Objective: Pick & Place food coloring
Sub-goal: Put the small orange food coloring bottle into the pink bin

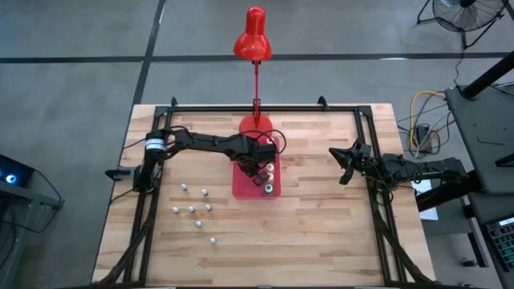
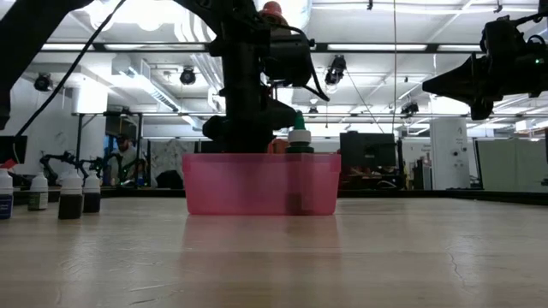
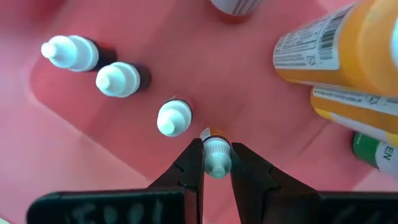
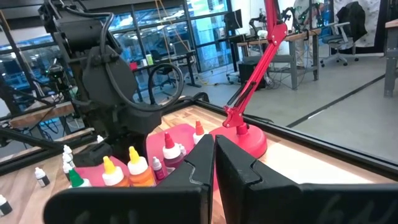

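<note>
My left gripper (image 3: 216, 163) hangs over the flat red tray (image 1: 241, 186), shut on a small white-capped bottle (image 3: 216, 149). Three more small white-capped bottles (image 3: 118, 79) stand in a row on the tray floor beside it. Bigger bottles with orange and green bodies (image 3: 348, 43) stand at the tray's other end; a teal cap (image 2: 298, 135) shows above the tray wall (image 2: 261, 184). Several small bottles (image 1: 193, 210) stand on the table left of the tray. My right gripper (image 4: 214, 163) waits shut, raised near the table's right side (image 1: 347, 160). My left gripper pinches the small bottle by its white cap (image 3: 216, 160) between the two fingertips (image 3: 194, 163), coming from above and pointing down. The bottle stands upright below the fingers over the tray floor; whether its base rests on the tray, I cannot tell.
The red desk lamp's base (image 1: 257, 127) stands at the tray's far end, with its arm and shade (image 1: 253, 36) reaching past the far edge. A black frame (image 1: 265, 107) runs round the table. Bare wood lies between the tray and my right arm.
</note>
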Controlling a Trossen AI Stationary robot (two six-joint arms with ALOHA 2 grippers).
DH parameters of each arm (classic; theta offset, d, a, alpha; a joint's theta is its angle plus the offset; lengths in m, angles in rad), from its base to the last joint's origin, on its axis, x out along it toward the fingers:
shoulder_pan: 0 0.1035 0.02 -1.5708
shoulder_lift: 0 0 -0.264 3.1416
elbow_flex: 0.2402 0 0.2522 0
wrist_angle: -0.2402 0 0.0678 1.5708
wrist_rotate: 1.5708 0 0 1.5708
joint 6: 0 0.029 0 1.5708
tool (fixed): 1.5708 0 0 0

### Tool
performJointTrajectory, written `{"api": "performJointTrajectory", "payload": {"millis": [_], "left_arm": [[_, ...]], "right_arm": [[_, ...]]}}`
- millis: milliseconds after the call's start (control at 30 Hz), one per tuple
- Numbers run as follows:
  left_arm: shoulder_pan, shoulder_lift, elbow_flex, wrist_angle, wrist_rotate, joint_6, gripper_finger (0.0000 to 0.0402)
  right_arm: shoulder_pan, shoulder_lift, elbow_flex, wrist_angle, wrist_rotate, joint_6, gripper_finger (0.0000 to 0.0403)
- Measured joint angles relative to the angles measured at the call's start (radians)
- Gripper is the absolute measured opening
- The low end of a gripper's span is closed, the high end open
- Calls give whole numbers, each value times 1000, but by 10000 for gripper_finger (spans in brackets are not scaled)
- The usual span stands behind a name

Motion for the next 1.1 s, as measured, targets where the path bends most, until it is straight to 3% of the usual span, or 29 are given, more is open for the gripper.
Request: {"api": "performJointTrajectory", "payload": {"millis": [367,900,1100], "left_arm": [[-1,0,0,10,0,28,38],[-2,0,0,11,0,35,110],[-3,0,0,11,-1,36,117]], "right_arm": [[0,0,0,0,0,0,9],[-1,0,0,0,0,0,9],[-1,0,0,0,0,0,9]]}}
